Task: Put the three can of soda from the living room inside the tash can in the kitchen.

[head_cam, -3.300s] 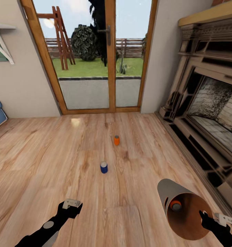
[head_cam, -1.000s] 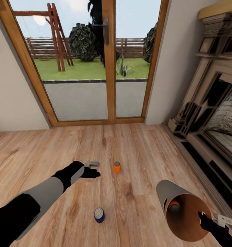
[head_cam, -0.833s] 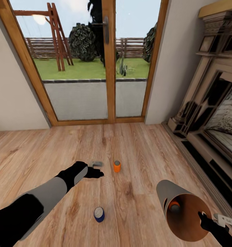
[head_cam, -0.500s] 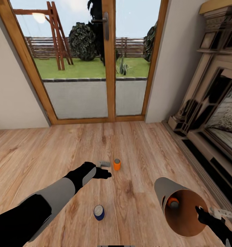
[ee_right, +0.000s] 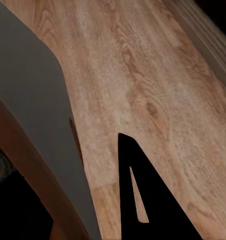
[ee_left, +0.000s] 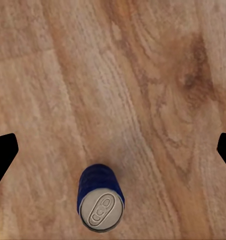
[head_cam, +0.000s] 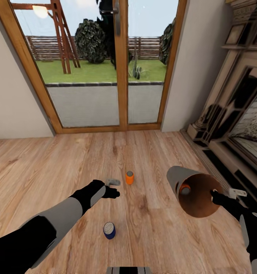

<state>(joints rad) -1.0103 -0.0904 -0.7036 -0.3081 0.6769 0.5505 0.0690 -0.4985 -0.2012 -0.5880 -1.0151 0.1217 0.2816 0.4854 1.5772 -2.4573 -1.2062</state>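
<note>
Left arm stretched forward and low over the floor, left pincer [head_cam: 112,187] at full reach, fingers spread wide apart with dark tips at both edges of the wrist view. Right arm bent in from the right, right pincer [head_cam: 224,197] clamped on the tash can [head_cam: 183,182] rim.

A dark blue can [head_cam: 109,230] with a grey top, an orange can [head_cam: 129,177], a grey bin [head_cam: 193,188] lined in brown, a light, grained wood-plank floor [head_cam: 37,167].
</note>
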